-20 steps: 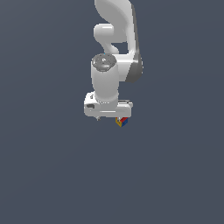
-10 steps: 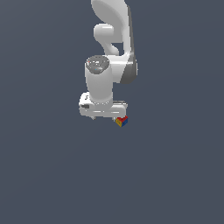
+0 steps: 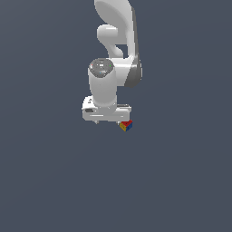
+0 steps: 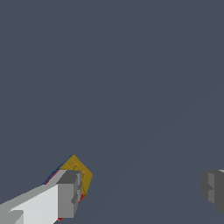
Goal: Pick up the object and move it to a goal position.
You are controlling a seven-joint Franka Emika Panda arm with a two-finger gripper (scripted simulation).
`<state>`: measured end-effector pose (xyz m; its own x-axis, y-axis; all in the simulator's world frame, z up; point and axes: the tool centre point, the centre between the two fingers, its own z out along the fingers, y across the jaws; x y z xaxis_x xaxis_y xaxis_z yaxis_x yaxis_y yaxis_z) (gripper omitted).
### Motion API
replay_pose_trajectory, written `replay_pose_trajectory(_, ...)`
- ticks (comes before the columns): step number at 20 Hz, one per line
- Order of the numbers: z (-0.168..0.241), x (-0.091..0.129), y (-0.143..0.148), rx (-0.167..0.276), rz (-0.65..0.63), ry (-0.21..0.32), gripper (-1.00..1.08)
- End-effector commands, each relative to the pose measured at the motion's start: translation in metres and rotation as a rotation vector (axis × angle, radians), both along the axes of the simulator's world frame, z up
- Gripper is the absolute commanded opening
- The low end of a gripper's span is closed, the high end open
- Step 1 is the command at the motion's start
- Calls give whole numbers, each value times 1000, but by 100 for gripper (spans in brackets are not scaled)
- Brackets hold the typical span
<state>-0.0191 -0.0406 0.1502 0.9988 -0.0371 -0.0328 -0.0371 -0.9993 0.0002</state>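
Seemingly early in the task: claw (image 4: 140,190) spread wide and gripping nothing, tiny cube (image 3: 126,125) beside one fingertip (image 4: 69,192) rather than between them, pickup and carry to goal remaining.

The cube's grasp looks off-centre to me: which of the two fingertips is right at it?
The white-backed fingertip: the cube sits against it, partly hidden behind. The other fingertip stands apart, nothing near it.

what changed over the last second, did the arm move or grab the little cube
The white robot gripper and the arm shifted slightly toward the exterior view's left. The tiny red, yellow and blue cube stayed where it was, now by one fingertip. Nothing was grasped: the jaws stand wide apart, as the wrist view shows. The plain grey ground is unchanged.
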Motion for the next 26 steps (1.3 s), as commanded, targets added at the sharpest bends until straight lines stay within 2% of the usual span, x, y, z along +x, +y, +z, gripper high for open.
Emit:
replay_pose_trajectory(1, -3, -2, 4, 0, 27, -1, 100)
replay_pose_trajectory(8, -17, -14, 23, 0, 171, -6, 100)
replay_pose_trajectory(19, -50, -50, 71, 5, 543, -21, 100)
replay_pose_trajectory(26, -62, -68, 92, 10, 703, -28, 100)
